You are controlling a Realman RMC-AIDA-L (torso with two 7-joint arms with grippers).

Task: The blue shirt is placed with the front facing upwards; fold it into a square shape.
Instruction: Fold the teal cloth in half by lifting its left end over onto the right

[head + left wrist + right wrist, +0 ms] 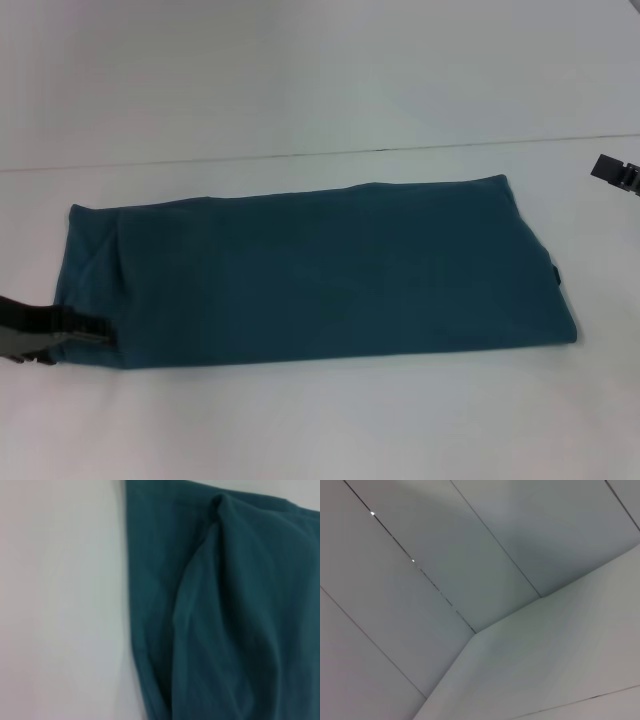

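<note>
A blue shirt (pixel 320 275) lies folded into a long band (plain side up) across the white table (pixel 320 420). The left gripper (pixel 100 335) touches its near-left corner; whether it grips cannot be told. The right gripper (pixel 615 172) hangs apart at the far right.

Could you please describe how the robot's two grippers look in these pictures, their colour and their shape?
Little of either shows, only in the head view. The left gripper is black with a grey part, long, flat and narrow like a clamp. The right gripper is a small black blocky piece with pale grey patches at the picture's edge. No cables or markings are visible.
</note>
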